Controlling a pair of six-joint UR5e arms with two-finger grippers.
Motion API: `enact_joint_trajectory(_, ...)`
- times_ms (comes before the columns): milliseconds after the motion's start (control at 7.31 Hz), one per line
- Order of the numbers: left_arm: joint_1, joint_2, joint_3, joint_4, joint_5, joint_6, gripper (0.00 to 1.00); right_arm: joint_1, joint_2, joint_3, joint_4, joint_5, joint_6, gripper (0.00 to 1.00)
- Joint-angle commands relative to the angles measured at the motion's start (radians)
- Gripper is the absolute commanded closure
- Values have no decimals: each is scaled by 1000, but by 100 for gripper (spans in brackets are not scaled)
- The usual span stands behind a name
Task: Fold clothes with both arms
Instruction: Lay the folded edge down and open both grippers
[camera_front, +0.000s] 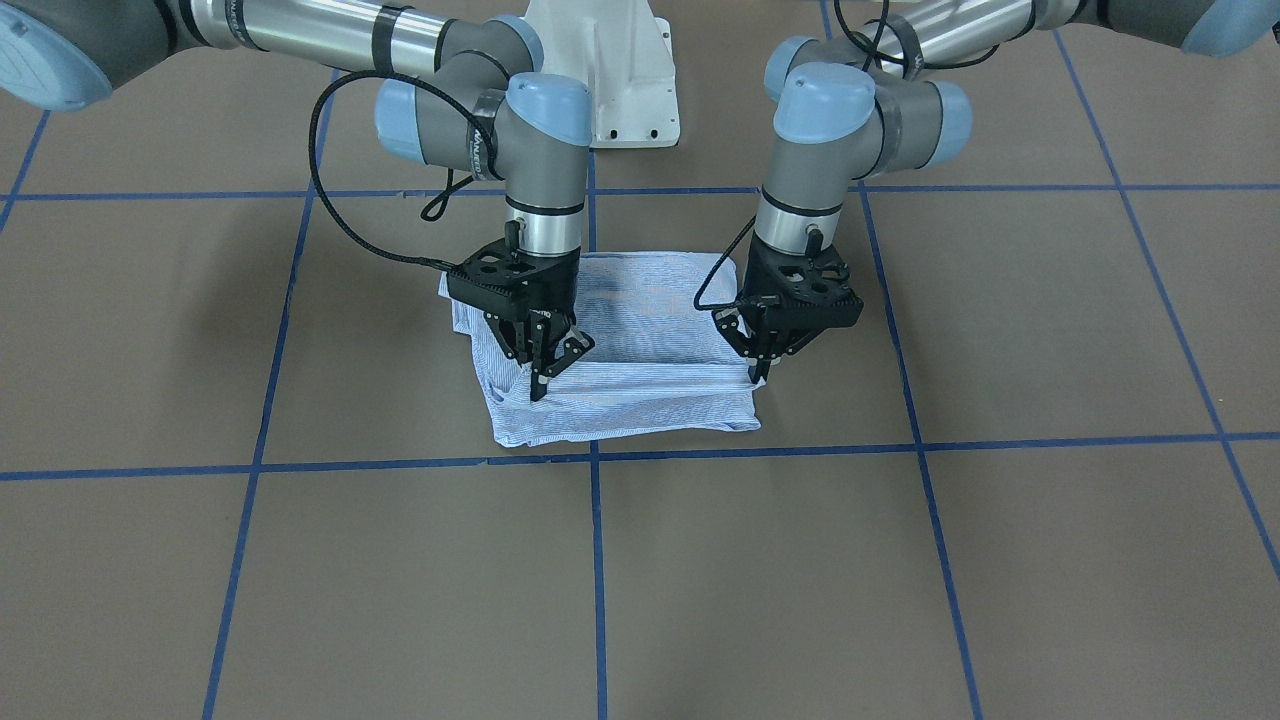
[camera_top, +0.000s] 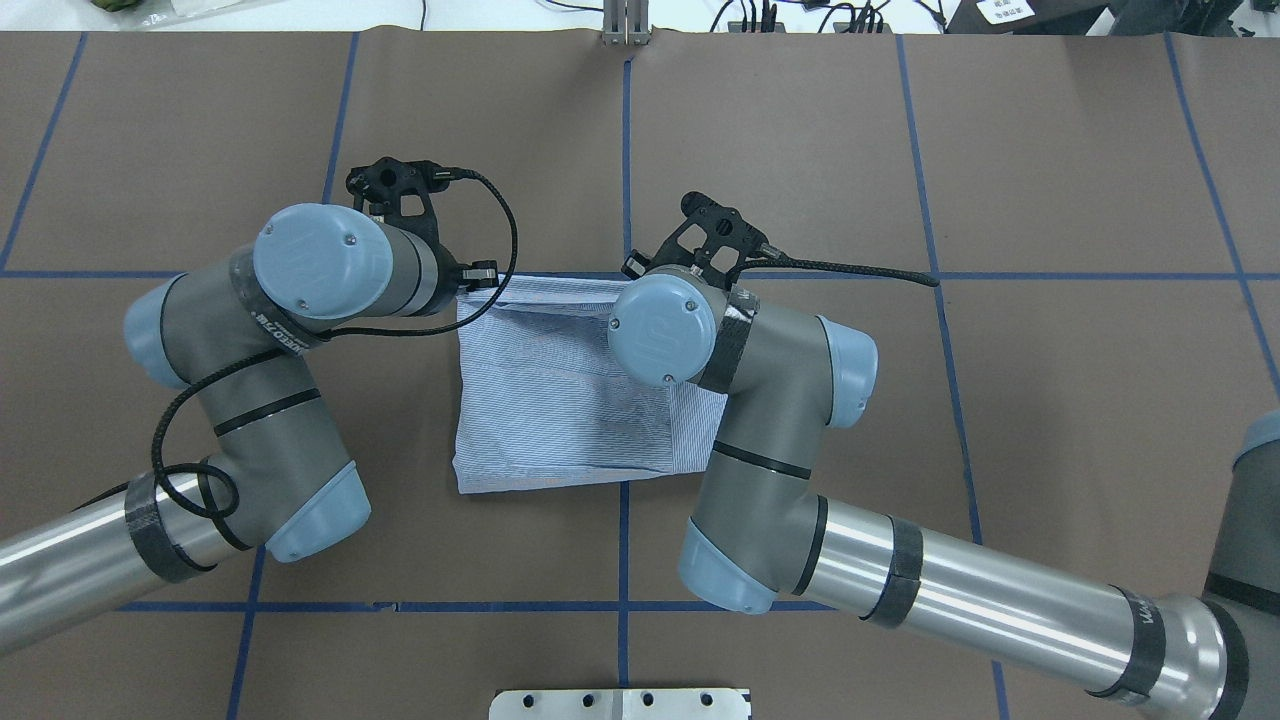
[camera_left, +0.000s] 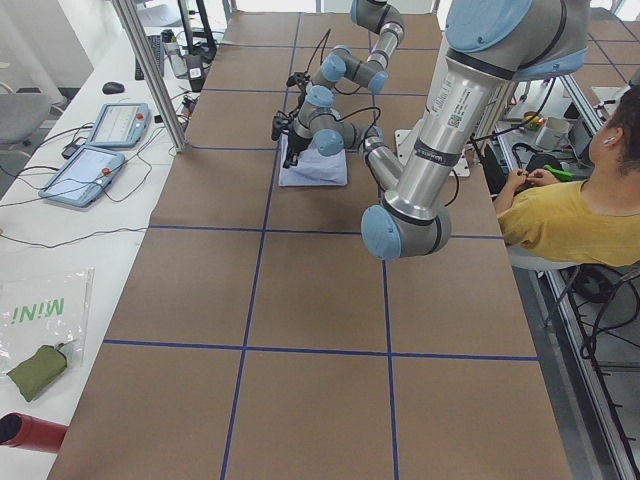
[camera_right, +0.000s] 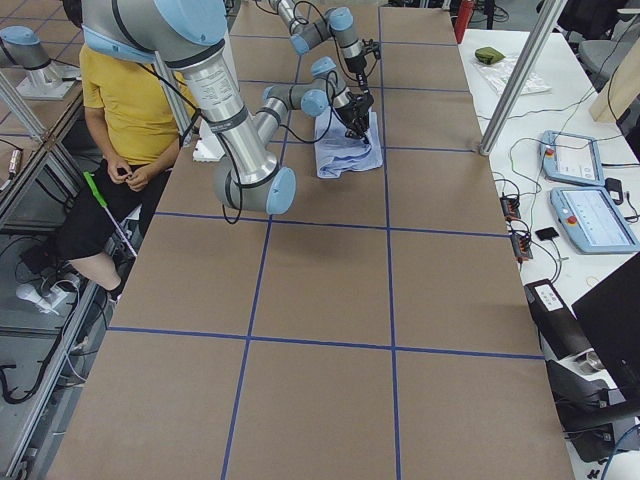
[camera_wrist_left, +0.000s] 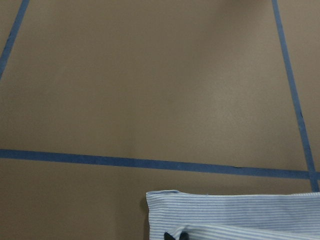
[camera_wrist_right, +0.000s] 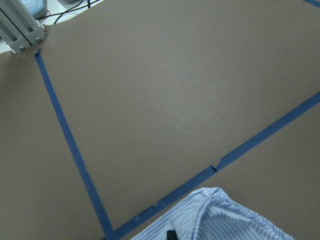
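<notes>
The light blue-and-white striped shirt (camera_front: 620, 385) lies folded into a rough rectangle at the table's middle; it also shows in the overhead view (camera_top: 560, 400). My left gripper (camera_front: 758, 378) points down at the shirt's corner on the front view's right, fingers pinched together on the upper fold's edge. My right gripper (camera_front: 540, 388) is pinched on the same fold edge at the other end. In the overhead view both wrists hide the fingers. The left wrist view shows the shirt's hem (camera_wrist_left: 235, 212) with dark fingertips (camera_wrist_left: 176, 235) at the bottom. The right wrist view shows bunched fabric (camera_wrist_right: 220, 217).
The white pedestal base (camera_front: 610, 80) stands behind the shirt. Blue tape lines (camera_front: 596, 560) cross the brown table. A seated person in yellow (camera_left: 560, 215) is beside the robot. Control tablets (camera_left: 100, 150) and an aluminium post (camera_left: 150, 70) are at the far edge.
</notes>
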Motion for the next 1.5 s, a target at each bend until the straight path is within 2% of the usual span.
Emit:
enact_joint_trajectory(0,-4,-10,90,-109,0,17,14,25,7,-21,10,37,-87,19)
enact_joint_trajectory(137,-16,-9,67,-123,-6,129,0,44,27,-18,10,82,-135,0)
enact_joint_trajectory(274,-33,-1,14,-122,-18,184,0,63,33,-7,5,176,-145,0)
enact_joint_trajectory(410,-42,34,-17,-122,-93,196,0,63,33,2,2,194,-145,0)
enact_joint_trajectory(547,-50,58,-52,-122,-127,222,0,48,24,2,1,186,-143,0)
enact_joint_trajectory(958,-50,66,-62,-122,-127,223,0,-36,19,2,-19,165,-134,0)
enact_joint_trajectory(1231,-50,68,-66,-122,-127,214,0,-43,21,-59,-9,92,-152,0)
enact_joint_trajectory(1368,-52,71,-95,-119,-127,210,0,-19,30,-108,51,52,-163,0)
